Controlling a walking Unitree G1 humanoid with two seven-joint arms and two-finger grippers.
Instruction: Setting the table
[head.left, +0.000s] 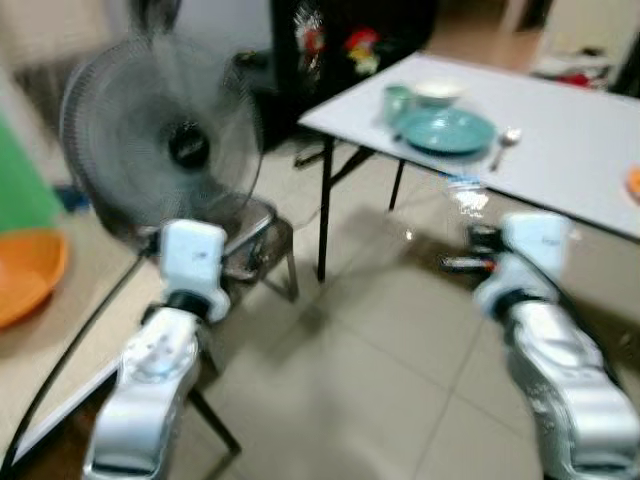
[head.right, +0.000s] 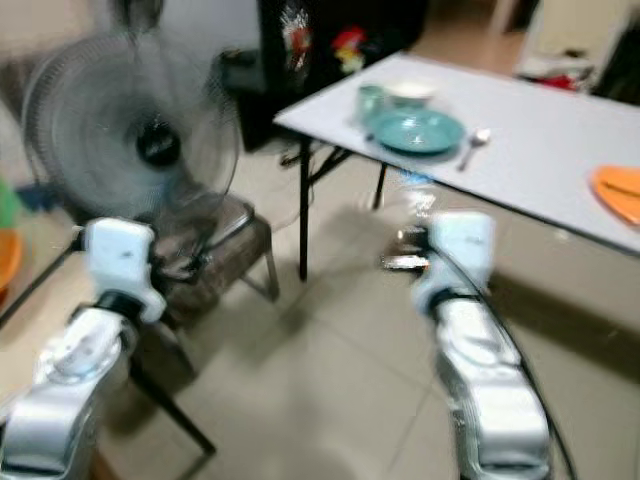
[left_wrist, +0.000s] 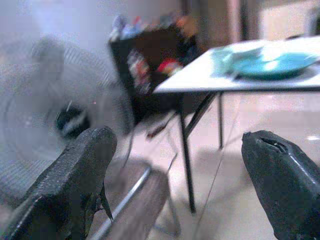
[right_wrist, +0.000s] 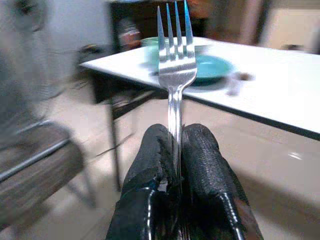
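My right tool (right_wrist: 176, 150) pinches the fork (right_wrist: 175, 65) tines-forward, aimed at the teal plate (head.left: 447, 130) ahead on the worktop (head.left: 570, 130); my left tool (left_wrist: 175, 175) gapes empty.

A table (head.left: 560, 130) is standing at 1 o'clock, carrying a plate (head.left: 447, 130) near its front edge, with a cup (head.left: 397, 103) and bowl (head.left: 437, 92) just behind it and a spoon (head.left: 503, 145) lying at its right. At 11 o'clock a fan (head.left: 160, 145) is sitting behind a stool (head.left: 255, 235).

Both arms are silver with white wrist housings. The left gripper (left_wrist: 175, 185) and right gripper (right_wrist: 175, 150) have black, seemingly textured fingers, and a black cable trails at seven o'clock
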